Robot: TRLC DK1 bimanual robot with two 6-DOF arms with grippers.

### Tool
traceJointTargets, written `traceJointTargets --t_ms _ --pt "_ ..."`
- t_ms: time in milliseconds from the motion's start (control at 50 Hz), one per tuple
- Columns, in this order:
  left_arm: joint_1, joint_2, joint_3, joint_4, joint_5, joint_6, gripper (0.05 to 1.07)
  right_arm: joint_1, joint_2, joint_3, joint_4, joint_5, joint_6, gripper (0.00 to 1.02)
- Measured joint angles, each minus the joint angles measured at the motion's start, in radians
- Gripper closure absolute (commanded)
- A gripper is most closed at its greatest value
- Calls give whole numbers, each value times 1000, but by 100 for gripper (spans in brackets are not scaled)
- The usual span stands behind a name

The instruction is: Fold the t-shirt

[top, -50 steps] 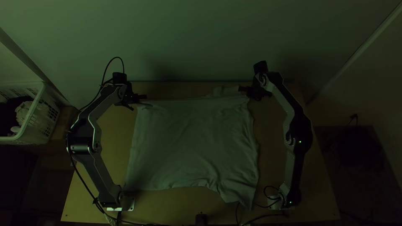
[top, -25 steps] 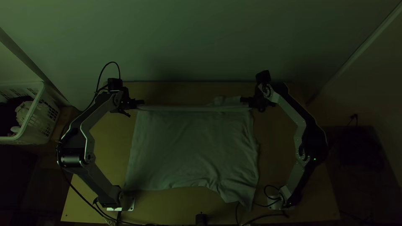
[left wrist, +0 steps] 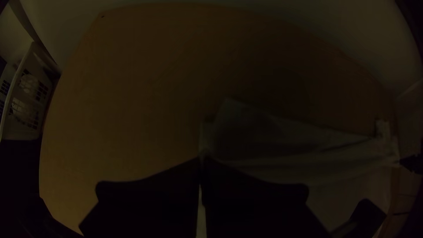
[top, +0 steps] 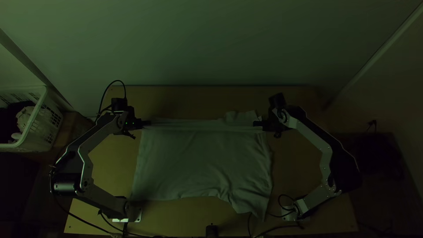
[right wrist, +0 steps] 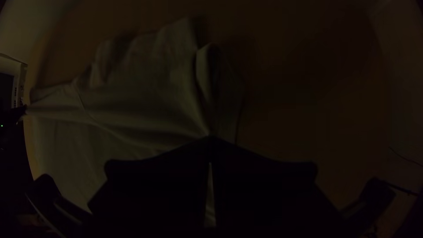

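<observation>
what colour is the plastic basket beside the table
The plastic basket looks white or off-white, clearest in the top view.

A white plastic basket (top: 38, 119) with slatted openings stands beside the bench (top: 211, 92), at the top view's left edge, with dark and pale cloth (top: 24, 118) inside; a pale wall (top: 211, 44) rises behind the bench's far edge.

A light wooden table (top: 295, 172) in front of me. The shirt (top: 202, 163) lies spread across its middle, wrinkled toward the near right corner. My left base (top: 132, 215) and right base (top: 289, 214) stand near its near corners, with dark cables (top: 282, 227) beside the right one.
</observation>
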Motion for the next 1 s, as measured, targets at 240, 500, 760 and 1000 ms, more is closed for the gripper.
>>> traceJointTargets --t_ms 240,500,760,1000 --pt "0 -47 -100 36 0 8 105 6 -56 -89 19 0 0 100" --pt "8 -56 -142 74 7 8 105 6 -50 -160 58 5 0 100" --pt "20 -56 -165 100 12 8 66 13 -14 -187 76 16 0 46" --pt "36 -71 -166 74 34 26 18 12 -27 -188 37 34 1 6"
